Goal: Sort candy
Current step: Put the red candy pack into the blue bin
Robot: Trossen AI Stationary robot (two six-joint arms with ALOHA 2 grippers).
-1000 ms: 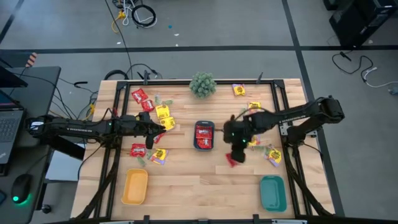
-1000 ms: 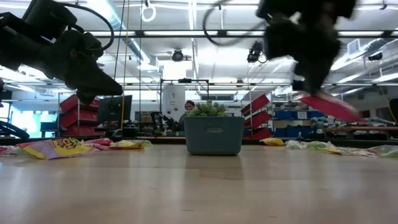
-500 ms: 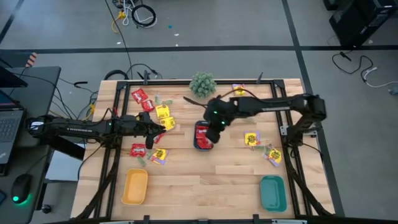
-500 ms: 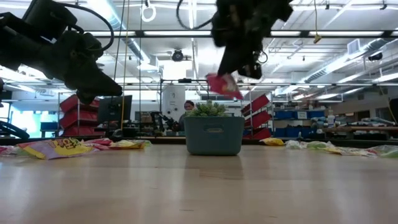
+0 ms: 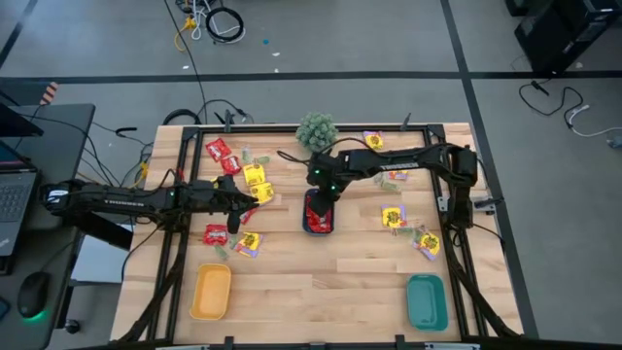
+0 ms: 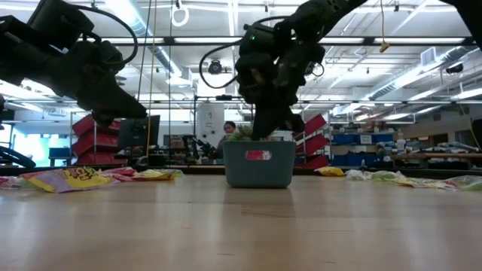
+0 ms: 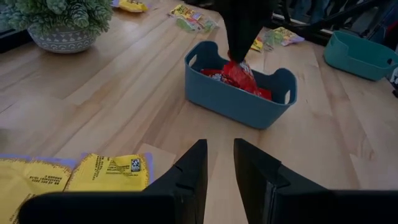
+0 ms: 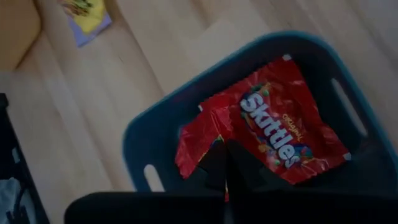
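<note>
A blue bin [image 5: 319, 214] stands mid-table with red candy packets [image 8: 280, 124] lying in it. My right gripper [image 5: 325, 192] hangs over the bin, shut on one red packet [image 7: 239, 73]; the low view shows the gripper [image 6: 269, 126] just above the bin's rim. Over the table's left part my left gripper [image 7: 217, 167] waits a little open, with nothing between its fingers. Below it, yellow packets [image 5: 256, 181] and red packets [image 5: 220, 151] lie loose on the wood. More candy [image 5: 394, 216] lies on the right. My right gripper pinches the red packet by its upper end [image 8: 211, 148] between its two fingers. The fingers come from above, slanting down. The packet hangs crumpled below them, its lower part [image 7: 244, 79] inside the bin's walls among the red packets lying there.
A spiky green plant [image 5: 317, 131] in a pot stands at the far edge behind the bin. A yellow tray [image 5: 211, 292] sits near the front left, a teal tray [image 5: 426, 301] near the front right. Bare wood lies between the two trays.
My right gripper has carried the red packet from the table's right part toward the left, to the blue bin in the middle, and has sunk a little, so the packet now hangs inside the bin. It stayed shut throughout.
</note>
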